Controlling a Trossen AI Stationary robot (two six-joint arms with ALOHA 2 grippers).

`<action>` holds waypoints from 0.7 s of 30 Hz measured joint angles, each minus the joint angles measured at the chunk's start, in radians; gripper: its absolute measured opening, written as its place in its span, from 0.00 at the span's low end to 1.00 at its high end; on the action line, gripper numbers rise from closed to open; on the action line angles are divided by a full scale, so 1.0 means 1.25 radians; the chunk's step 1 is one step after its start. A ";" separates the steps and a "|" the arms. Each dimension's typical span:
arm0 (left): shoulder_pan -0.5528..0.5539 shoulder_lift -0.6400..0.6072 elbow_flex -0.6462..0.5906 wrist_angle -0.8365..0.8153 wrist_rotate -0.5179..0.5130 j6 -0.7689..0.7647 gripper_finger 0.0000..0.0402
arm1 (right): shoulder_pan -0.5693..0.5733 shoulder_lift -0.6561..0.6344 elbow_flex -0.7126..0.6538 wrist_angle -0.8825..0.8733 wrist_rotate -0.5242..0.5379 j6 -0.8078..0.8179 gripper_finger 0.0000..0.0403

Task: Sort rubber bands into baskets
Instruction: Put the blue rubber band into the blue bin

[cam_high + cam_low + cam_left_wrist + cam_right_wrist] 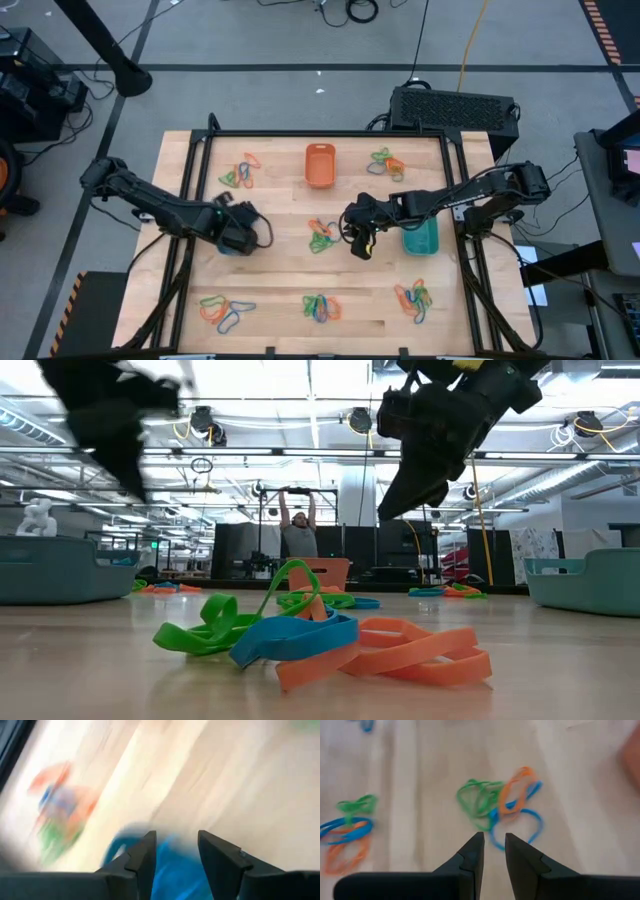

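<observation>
Rubber bands in orange, green and blue lie in several small heaps on the wooden table. The middle heap also shows in the right wrist view. My right gripper hovers just right of it, empty, its fingers a narrow gap apart. The teal basket stands to its right and the orange basket at the far middle. My left gripper is open and empty above the blue basket, which it mostly hides from above.
Other heaps lie at the far left, the far right, the near left, the near middle and the near right. A black frame borders the table. A person stands far off in the room.
</observation>
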 joint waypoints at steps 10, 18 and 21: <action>-0.029 0.119 0.001 0.748 -0.125 0.493 0.38 | 0.000 0.040 -0.003 0.015 0.164 0.041 0.17; 0.016 0.132 -0.091 0.877 -0.092 0.611 0.38 | 0.000 0.133 -0.003 0.066 0.159 0.052 0.17; 0.041 0.072 -0.202 1.007 -0.084 0.605 0.38 | 0.000 0.152 -0.003 0.066 0.159 0.071 0.17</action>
